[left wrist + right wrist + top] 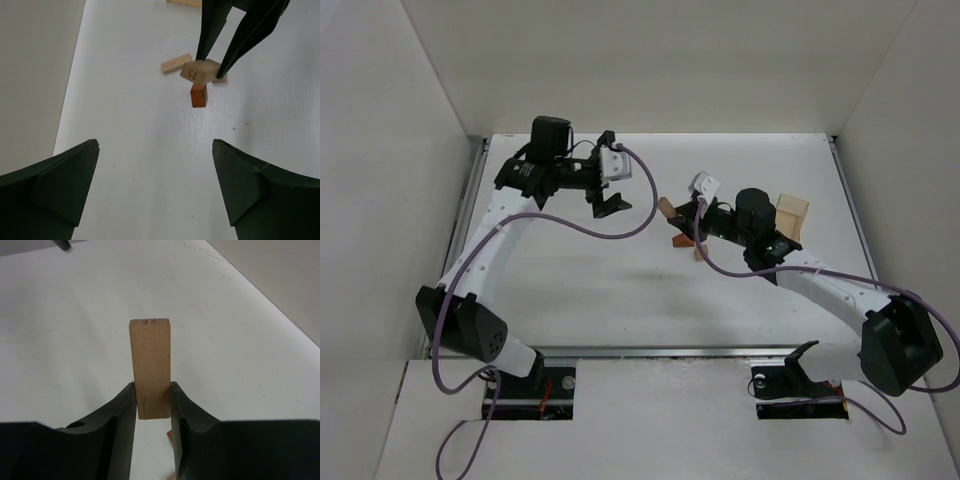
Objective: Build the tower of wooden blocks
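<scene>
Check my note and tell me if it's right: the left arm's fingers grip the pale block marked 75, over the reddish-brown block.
Wrong arm. The right gripper holds the pale block marked 75, as the right wrist view shows; the left gripper is open and empty. The block is over the reddish-brown block, as noted.

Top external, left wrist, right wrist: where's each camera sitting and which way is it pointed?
Top external: above and behind, looking down on the white table; left arm and right arm show.
Left wrist: on the left gripper, facing across the table at the right gripper; its open jaws fill the bottom corners.
Right wrist: on the right gripper, looking out along its jaws, shut on the pale block marked 75.
Shared: both wrist views show that block; the left has it over a reddish-brown block.
</scene>
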Controlling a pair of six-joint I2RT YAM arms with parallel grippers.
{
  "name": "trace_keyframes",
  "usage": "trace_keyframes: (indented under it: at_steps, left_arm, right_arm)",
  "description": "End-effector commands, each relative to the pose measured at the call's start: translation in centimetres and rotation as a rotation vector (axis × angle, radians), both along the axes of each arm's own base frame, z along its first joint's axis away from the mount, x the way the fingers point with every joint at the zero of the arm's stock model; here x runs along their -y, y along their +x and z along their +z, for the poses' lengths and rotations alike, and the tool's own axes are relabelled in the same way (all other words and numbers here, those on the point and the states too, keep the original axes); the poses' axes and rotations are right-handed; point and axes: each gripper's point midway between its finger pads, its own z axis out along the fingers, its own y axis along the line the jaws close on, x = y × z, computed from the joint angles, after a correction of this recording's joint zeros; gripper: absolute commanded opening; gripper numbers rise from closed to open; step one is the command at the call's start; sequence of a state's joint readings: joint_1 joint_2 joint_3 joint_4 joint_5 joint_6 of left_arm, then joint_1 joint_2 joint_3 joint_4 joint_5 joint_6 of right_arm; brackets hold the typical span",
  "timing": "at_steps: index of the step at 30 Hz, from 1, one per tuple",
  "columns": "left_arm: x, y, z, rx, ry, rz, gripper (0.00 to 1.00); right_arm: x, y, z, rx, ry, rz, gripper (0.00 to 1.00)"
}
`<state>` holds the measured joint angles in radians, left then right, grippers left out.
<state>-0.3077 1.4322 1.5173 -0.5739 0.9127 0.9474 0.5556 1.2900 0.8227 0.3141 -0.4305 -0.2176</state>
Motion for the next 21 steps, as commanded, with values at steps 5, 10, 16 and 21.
trace_keyframes:
  at_steps: [5,10,16,21]
  left_arm:
    - [4.5,-2.4,-3.0,0.064,0.151,-0.25,0.95]
    - [5.9,-2.3,-3.0,0.054,0.129,-0.291,0.91]
    - [6.9,-2.8,-3.2,0.038,0.136,-0.312,0.76]
    - [7.0,-3.1,-3.0,0.04,0.151,-0.312,0.57]
  right_arm:
    - [-2.9,-1.7,2.9,0.194,0.005,0.152,0.0]
    - [-3.1,-1.7,2.0,0.197,-0.02,0.138,0.0]
    - [-3.2,-1.3,1.7,0.194,-0.023,0.128,0.0]
    - [-3.2,-1.2,1.3,0.187,-0.028,0.129,0.0]
